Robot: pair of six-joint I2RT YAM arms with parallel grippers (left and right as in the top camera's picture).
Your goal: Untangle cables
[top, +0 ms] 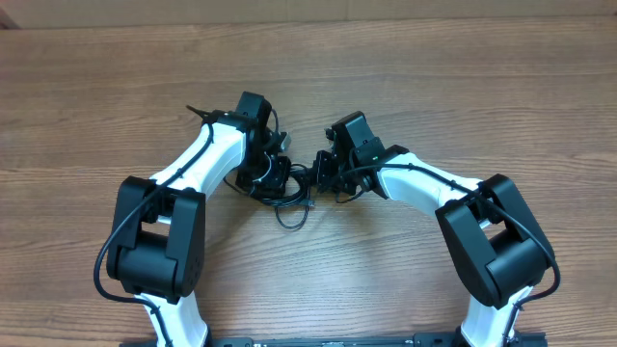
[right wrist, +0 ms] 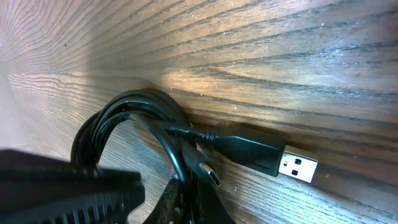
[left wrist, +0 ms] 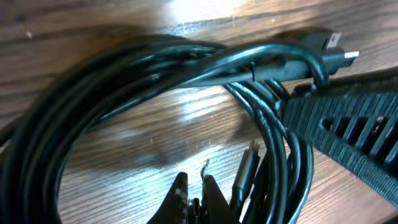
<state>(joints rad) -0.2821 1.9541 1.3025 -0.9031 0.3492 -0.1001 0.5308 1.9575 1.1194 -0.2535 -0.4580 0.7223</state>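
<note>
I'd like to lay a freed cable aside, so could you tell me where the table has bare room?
Bare table lies in the far strip beyond both arms, outboard of the left arm and the right arm, and in the near patch between their bases. The middle is crowded: the cables lie between the arms' ends.

Overhead straight down over table (top: 463,87), wrist views low, very close, sharing cables (left wrist: 186,62)

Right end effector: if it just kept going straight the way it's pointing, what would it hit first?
Most likely the cables bunched right at its tips, by the small silver-tipped plug; past them only the wooden table. Depth is hard to judge.
</note>
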